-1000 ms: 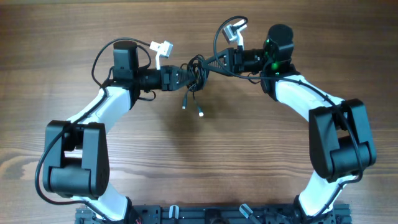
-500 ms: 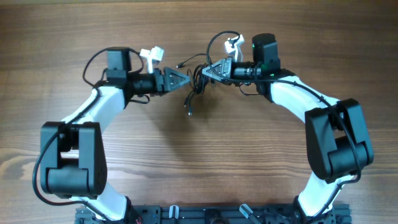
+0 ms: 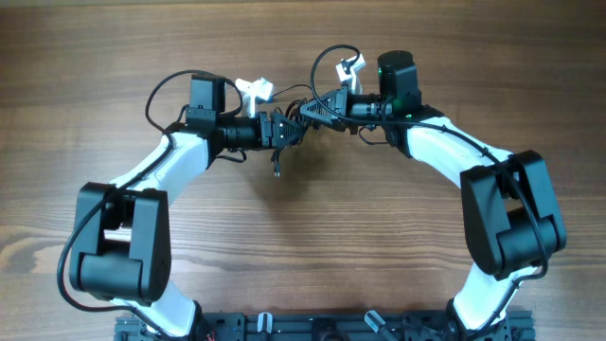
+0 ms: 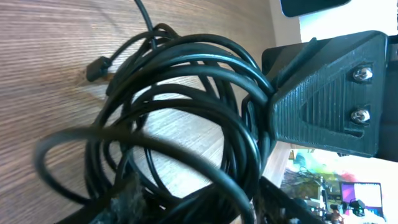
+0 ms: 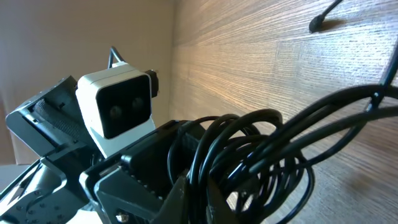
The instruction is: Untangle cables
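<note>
The right gripper (image 3: 311,110) clamps the cables (image 3: 296,119) as an anchor, so the left gripper (image 3: 284,132), half-open astride them, can tease strands free.

Your surface (image 3: 303,256) is brown wood, its grain running left to right from overhead. A plug end (image 3: 276,173) of the cables (image 3: 297,112) hangs near it; whether it touches, you cannot tell.

A robotics lab, judging by the wooden table (image 3: 303,275) and glowing monitor (image 4: 360,194)
</note>
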